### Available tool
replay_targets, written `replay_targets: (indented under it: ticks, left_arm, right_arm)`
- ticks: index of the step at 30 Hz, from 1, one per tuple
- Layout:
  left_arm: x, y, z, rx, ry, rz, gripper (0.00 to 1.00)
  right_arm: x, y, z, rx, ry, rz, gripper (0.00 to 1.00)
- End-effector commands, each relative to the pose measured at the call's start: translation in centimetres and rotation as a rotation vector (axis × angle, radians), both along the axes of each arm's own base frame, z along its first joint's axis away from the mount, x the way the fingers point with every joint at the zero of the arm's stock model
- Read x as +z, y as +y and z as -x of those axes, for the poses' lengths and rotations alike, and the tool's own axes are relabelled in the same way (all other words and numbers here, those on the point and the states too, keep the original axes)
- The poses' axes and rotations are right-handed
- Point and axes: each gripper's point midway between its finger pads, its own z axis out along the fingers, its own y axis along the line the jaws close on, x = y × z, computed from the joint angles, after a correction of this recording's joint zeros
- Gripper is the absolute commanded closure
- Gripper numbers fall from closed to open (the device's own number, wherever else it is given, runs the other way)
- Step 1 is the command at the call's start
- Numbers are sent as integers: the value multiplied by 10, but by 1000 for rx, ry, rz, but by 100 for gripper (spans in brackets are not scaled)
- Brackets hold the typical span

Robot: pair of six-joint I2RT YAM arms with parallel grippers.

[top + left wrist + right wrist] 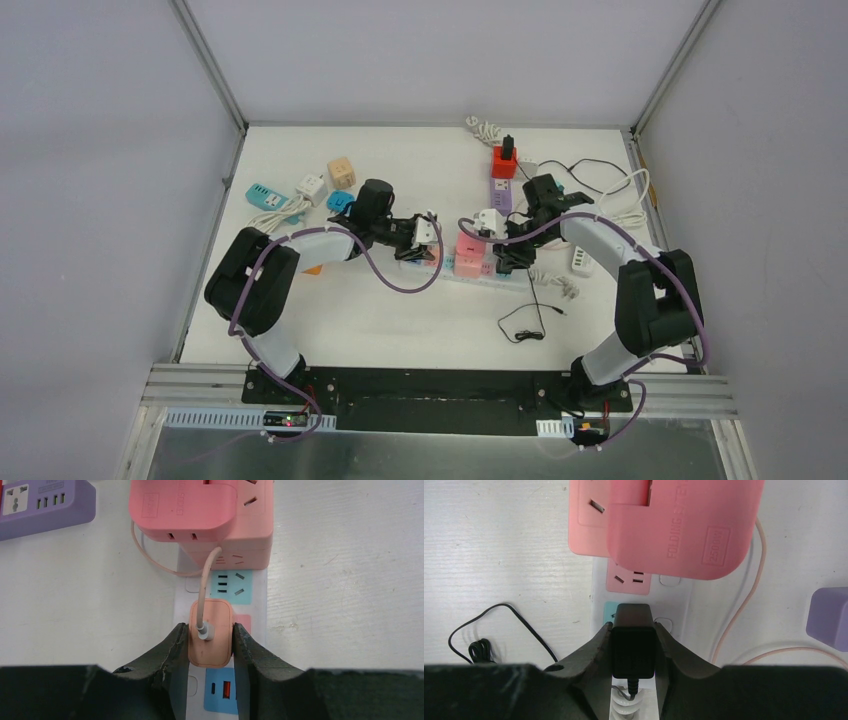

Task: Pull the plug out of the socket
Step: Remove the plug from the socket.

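Note:
A white power strip (492, 282) lies mid-table with a pink cube socket (470, 255) plugged into it. In the left wrist view my left gripper (210, 631) is shut on a peach plug (210, 652) seated in the strip (255, 605); its thin cord runs up to the pink socket (200, 515). In the right wrist view my right gripper (633, 630) is shut on a black plug (633, 647) seated in the strip (679, 600), just below the pink socket (674, 525). In the top view the left gripper (432, 243) and right gripper (508, 262) flank the pink socket.
A purple socket block (500, 192) and a red one (504, 160) stand behind the strip. A teal strip (265, 195), a white cube (311, 186) and a tan cube (341, 172) lie back left. A thin black cable (530, 325) lies in front; white cords lie at right (630, 205).

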Motion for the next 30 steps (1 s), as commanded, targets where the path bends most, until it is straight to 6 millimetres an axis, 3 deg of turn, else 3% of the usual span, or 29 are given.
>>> replay_targets:
  ticks: [1, 8, 17, 20, 30]
  left_arm:
    - [-12, -5, 8, -39, 25, -22, 100]
    - [-13, -5, 7, -37, 31, -26, 100]
    - [-13, -5, 7, -38, 37, -30, 100]
    - [-13, -5, 8, -39, 36, -29, 100]
    - [-14, -5, 7, -35, 36, -34, 100]
  right_arm:
    - [-5, 6, 29, 39, 107, -35, 100]
    - [4, 46, 32, 65, 84, -16, 100]
    - [-5, 1, 33, 94, 87, 4, 100]
    - [-1, -2, 30, 72, 77, -18, 100]
    - [10, 47, 36, 89, 92, -39, 100]
